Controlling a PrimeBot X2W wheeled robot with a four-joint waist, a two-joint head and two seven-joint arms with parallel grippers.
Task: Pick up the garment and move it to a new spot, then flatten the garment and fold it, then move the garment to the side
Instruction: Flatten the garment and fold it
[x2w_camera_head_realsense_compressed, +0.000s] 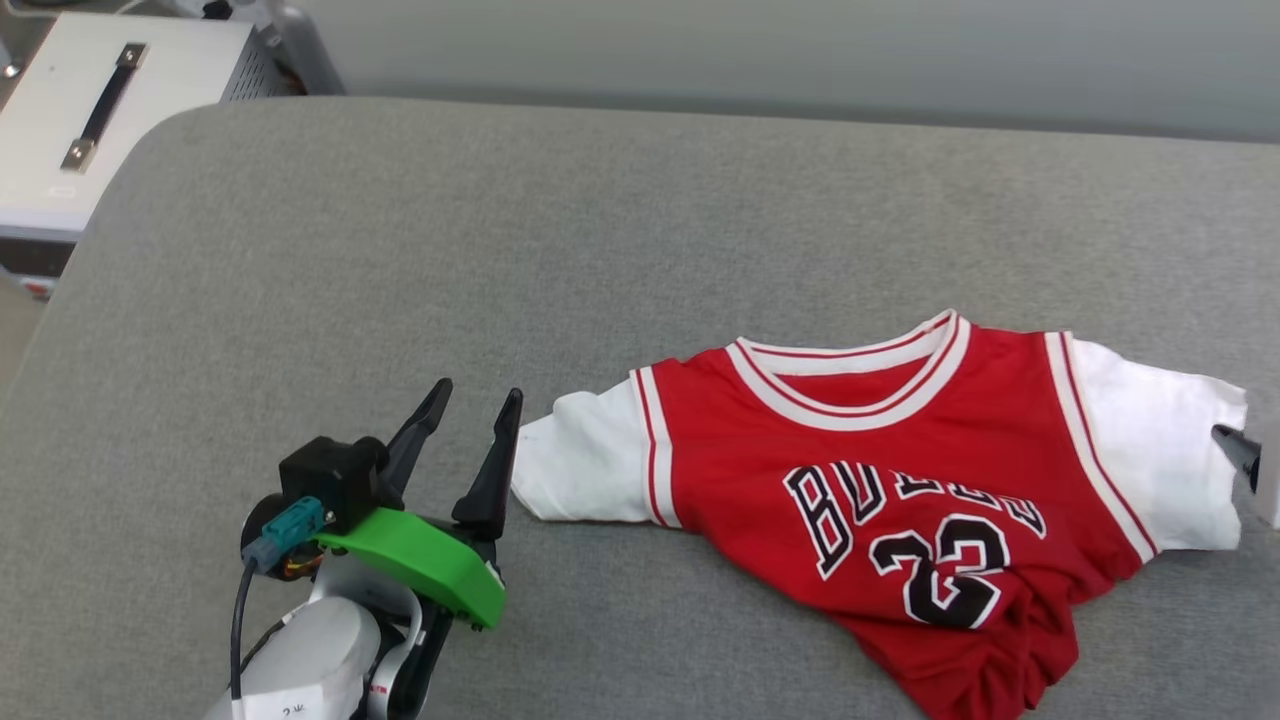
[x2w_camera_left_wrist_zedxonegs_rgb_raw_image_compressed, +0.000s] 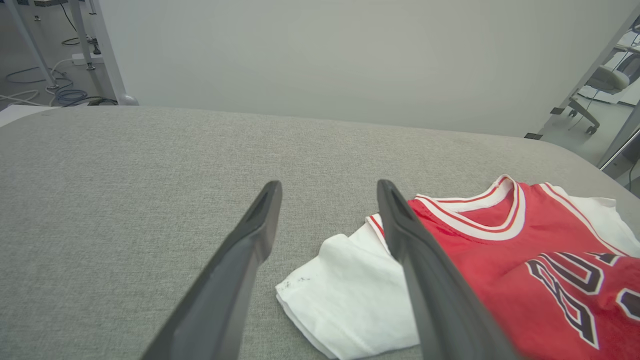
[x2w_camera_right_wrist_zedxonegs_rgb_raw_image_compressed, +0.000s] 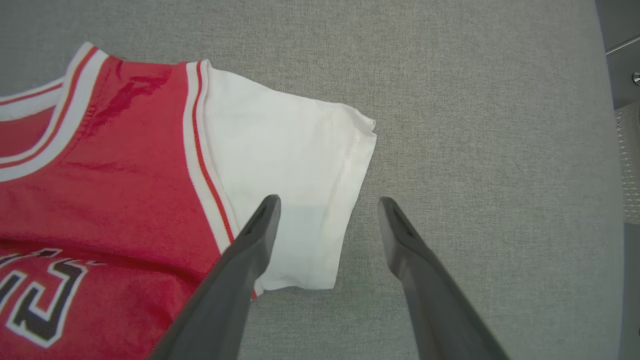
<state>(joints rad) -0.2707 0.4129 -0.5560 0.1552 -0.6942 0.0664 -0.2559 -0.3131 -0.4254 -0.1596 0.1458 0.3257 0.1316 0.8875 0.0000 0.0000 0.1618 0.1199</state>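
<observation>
The garment (x2w_camera_head_realsense_compressed: 880, 480) lies face up on the grey padded surface (x2w_camera_head_realsense_compressed: 400, 250), right of the middle and toward the near edge. Its striped collar points to the far side, and the black lettering and the 23 face up. The top half is fairly flat. The lower part is bunched and wrinkled at the near right, where the hem gathers into folds. One white sleeve spreads out to the left and the other to the right.

My left gripper (x2w_camera_head_realsense_compressed: 478, 392) is at the near left, its two fingers apart with nothing between them. Its right finger stands just beside the corner of the left sleeve; I cannot tell whether it touches the cloth. A green bracket (x2w_camera_head_realsense_compressed: 420, 560) sits on that wrist.

My right gripper (x2w_camera_right_wrist_zedxonegs_rgb_raw_image_compressed: 328, 201) is at the right sleeve, with its fingers also spread and empty. In the right wrist view one finger lies over the white sleeve near its red-striped seam and the other over bare grey surface, with the sleeve's outer hem between them. I cannot tell whether either finger presses on the cloth.

At the far left, off the padded surface, is a white box (x2w_camera_head_realsense_compressed: 100, 120) with a dark handle.
</observation>
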